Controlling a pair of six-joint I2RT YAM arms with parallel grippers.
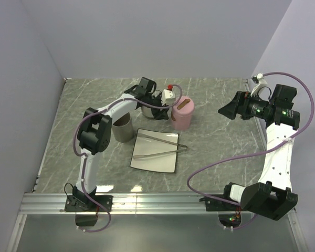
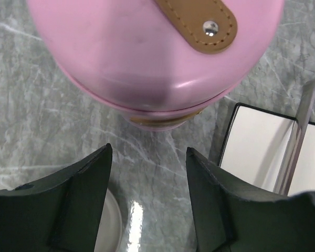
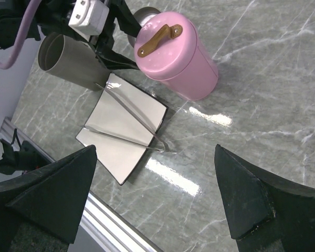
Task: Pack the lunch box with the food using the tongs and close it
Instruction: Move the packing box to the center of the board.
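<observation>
One pink lunch box (image 1: 182,114), lidded, upper centre. One tongs (image 1: 163,147) on one white plate (image 1: 154,164), centre. One grey cup (image 1: 123,128), left of the plate. Left gripper (image 2: 149,152), right gripper (image 3: 156,149): fingers apart, empty. Grey marble table (image 1: 226,152); lilac walls (image 1: 163,37).

A white square plate (image 1: 153,161) lies mid-table on the grey marbled tabletop (image 1: 226,152), with an open-topped grey metal cup (image 1: 123,128) just beside its far-left corner. An aluminium rail (image 1: 163,202) lines the near edge; pale lavender walls (image 1: 147,37) enclose the scene.
</observation>
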